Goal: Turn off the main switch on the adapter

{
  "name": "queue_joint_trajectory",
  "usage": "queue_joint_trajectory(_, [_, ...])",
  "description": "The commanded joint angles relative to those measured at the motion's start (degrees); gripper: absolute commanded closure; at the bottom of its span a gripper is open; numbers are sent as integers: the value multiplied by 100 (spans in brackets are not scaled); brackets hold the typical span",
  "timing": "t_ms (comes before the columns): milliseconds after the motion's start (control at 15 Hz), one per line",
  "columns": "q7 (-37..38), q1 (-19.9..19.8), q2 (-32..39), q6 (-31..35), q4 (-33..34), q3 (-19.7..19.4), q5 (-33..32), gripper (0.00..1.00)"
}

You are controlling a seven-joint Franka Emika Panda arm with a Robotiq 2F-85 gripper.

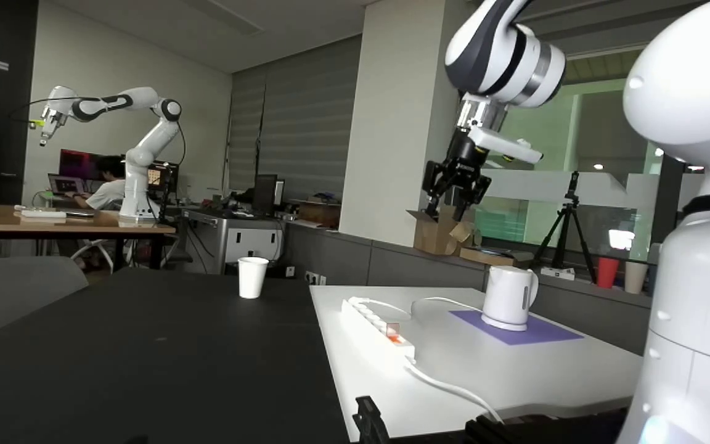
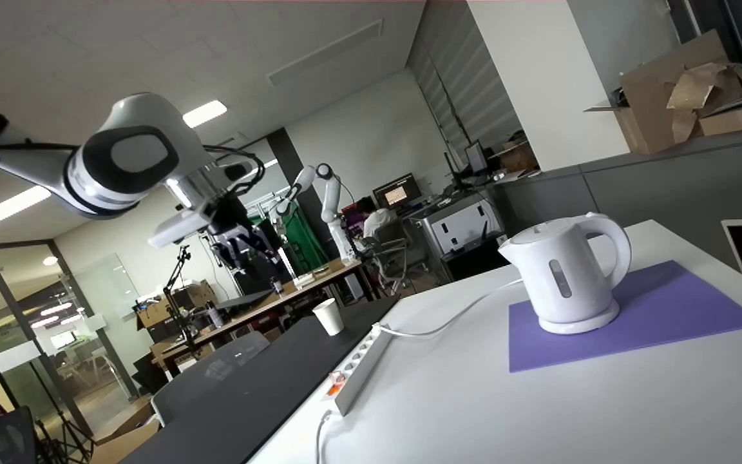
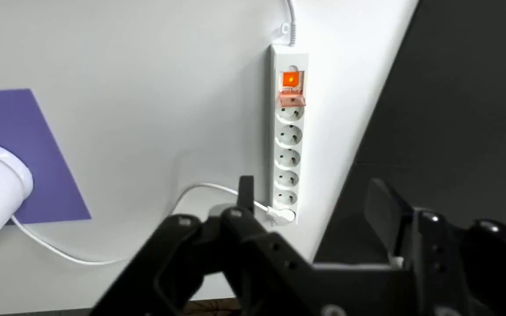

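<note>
The adapter, a long white power strip, lies on the white table in both exterior views (image 1: pixel 370 322) (image 2: pixel 363 368) and in the wrist view (image 3: pixel 287 146). Its main switch (image 3: pixel 290 79) is an orange-red rocker with a bright spot, at the end where the cable leaves. It also shows small in both exterior views (image 1: pixel 395 339) (image 2: pixel 335 389). A clear reddish flip cover (image 3: pixel 291 100) stands open beside it. My gripper (image 3: pixel 310 186) is open and empty, with its fingers wide apart. In both exterior views it (image 1: pixel 445 211) (image 2: pixel 256 261) hangs high above the tables, well away from the strip.
A white plug (image 3: pixel 282 215) sits in the strip's far socket, its cord running to a white kettle (image 2: pixel 561 277) on a purple mat (image 2: pixel 674 309). A white paper cup (image 1: pixel 251 277) stands on the black table (image 1: pixel 145 345) beside the white table (image 2: pixel 448 386).
</note>
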State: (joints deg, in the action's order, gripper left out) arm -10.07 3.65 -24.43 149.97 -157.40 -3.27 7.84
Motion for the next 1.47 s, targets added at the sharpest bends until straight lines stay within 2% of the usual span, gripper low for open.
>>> queue_joint_trajectory(0, [-41, 191, 1474, 67, 798, -183, 316, 62])
queue_joint_trajectory(200, [-71, 158, 2345, -78, 1292, -55, 702, 84])
queue_joint_trajectory(400, [60, 10, 2989, -29, 1710, 154, 724, 99])
queue_joint_trajectory(467, [-25, -38, 2596, 106, 1299, 198, 662, 100])
queue_joint_trajectory(533, [-21, -69, 2762, 126, 1392, 248, 650, 93])
queue_joint_trajectory(600, [-21, -90, 2816, 148, 1396, 278, 646, 99])
queue_joint_trajectory(1267, [-28, -108, 2728, 143, 1366, 289, 651, 100])
queue_joint_trajectory(1400, [42, -75, 2974, 500, 1398, 372, 639, 100])
